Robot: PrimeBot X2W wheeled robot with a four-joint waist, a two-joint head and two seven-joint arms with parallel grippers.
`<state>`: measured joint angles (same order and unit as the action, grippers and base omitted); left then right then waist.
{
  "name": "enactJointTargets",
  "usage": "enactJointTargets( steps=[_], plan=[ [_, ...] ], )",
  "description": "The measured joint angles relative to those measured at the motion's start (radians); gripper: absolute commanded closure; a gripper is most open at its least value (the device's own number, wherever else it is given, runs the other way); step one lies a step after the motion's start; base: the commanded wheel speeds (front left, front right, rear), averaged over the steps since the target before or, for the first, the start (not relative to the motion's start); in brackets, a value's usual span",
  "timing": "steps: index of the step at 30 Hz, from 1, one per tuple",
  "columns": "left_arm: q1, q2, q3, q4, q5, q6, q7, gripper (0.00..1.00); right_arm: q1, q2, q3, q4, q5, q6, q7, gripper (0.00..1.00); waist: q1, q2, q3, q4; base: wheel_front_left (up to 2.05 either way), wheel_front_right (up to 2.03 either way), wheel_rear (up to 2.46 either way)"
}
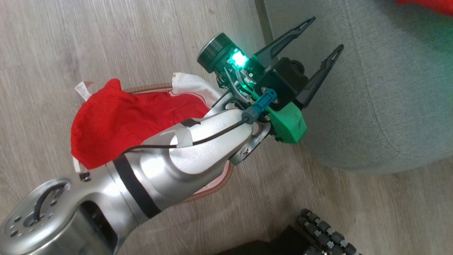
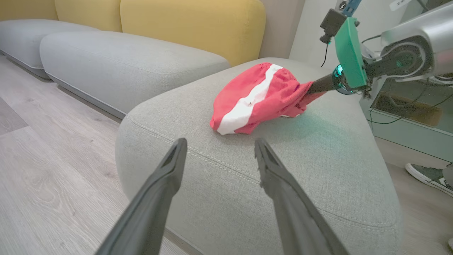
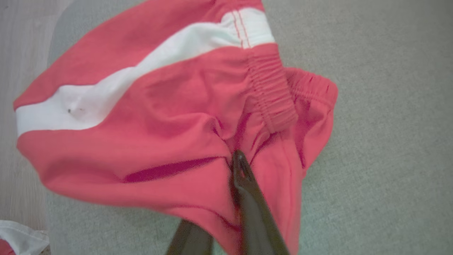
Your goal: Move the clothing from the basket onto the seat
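Note:
Red clothing [image 1: 116,120] with a white sleeve [image 1: 191,85] is heaped in the basket [image 1: 212,187], which lies largely under my left forearm. My left gripper [image 1: 328,32] is open and empty, hovering over the near edge of the grey seat [image 1: 371,88]. In the left wrist view the open left gripper [image 2: 220,143] points at the seat [image 2: 318,159], where a red garment with a broad white band [image 2: 254,99] lies. My right gripper [image 2: 306,92] pinches that garment's far end. The right wrist view shows the right gripper [image 3: 237,159] shut on the red cloth [image 3: 141,113] above the seat [image 3: 382,106].
A sofa with yellow backs and grey cushions [image 2: 124,56] stands beyond the seat. A person's shoe [image 2: 428,177] rests on the wooden floor [image 2: 42,159] at the right. My base's roller wheels [image 1: 325,230] show near the seat's front.

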<state>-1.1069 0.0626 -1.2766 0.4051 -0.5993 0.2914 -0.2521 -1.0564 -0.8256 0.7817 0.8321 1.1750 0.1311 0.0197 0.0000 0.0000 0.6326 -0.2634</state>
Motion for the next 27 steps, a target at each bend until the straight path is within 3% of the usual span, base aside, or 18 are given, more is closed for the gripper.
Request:
enactJointTargets(
  steps=[8,17,27],
  plan=[
    [0.033,-0.001,0.041,-0.011,-0.002,0.008,0.000,0.00,0.000,-0.019,0.123,0.017,0.091,0.000,0.098,0.00,0.0000,0.0000,-0.088,0.002,0.00,0.00,0.00],
    [0.214,0.009,0.169,-0.036,0.035,-0.029,0.000,0.00,0.003,-0.064,0.236,-0.012,0.130,0.000,0.131,0.00,0.0000,0.0001,-0.266,-0.003,0.00,0.00,0.00],
    [0.407,0.059,0.298,-0.137,0.074,-0.054,0.000,0.00,0.063,-0.124,0.267,-0.167,0.161,0.000,-0.051,0.00,-0.0001,0.0001,-0.444,0.020,0.00,0.00,0.00]
  ],
)
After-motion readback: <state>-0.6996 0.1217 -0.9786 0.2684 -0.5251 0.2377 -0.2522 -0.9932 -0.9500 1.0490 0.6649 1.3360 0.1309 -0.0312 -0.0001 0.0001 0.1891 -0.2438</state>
